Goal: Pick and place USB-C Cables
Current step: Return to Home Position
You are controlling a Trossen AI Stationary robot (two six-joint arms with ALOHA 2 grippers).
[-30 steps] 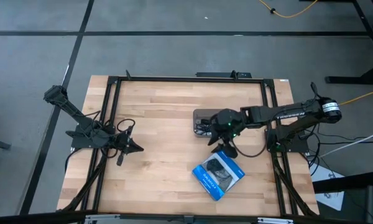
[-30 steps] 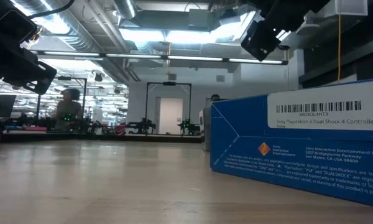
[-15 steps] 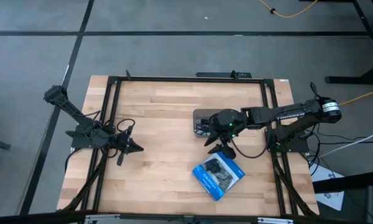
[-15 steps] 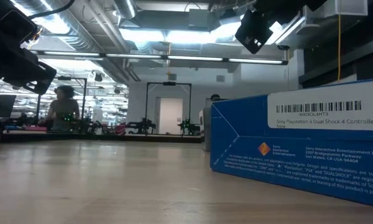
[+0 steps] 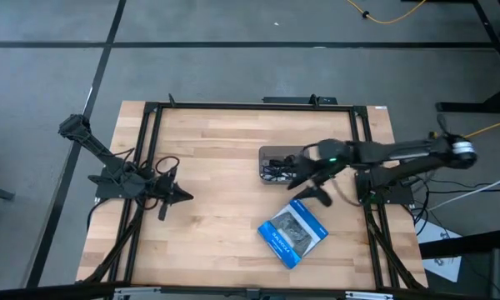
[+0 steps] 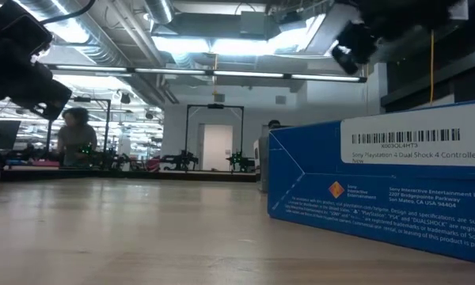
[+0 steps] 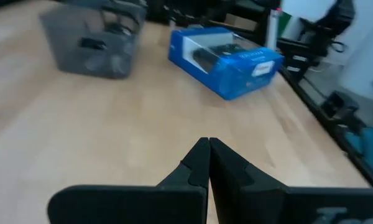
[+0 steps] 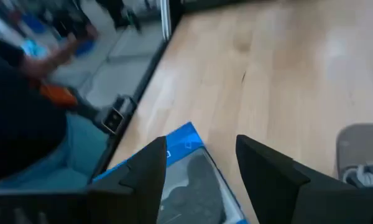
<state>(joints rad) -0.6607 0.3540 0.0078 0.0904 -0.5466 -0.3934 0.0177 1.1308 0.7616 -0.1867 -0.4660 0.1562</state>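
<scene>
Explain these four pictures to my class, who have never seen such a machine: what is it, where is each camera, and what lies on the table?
Two dark robot arms work at a pale wooden table. One camera looks straight down, one sits at table height, and one rides on each wrist. The left arm rests at the table's left edge, jaws shut, holding nothing. The right arm reaches over the middle, jaws open and empty. Beside its jaws stands a small grey bin with thin coiled cables inside. Close by lies a blue printed cardboard box.
</scene>
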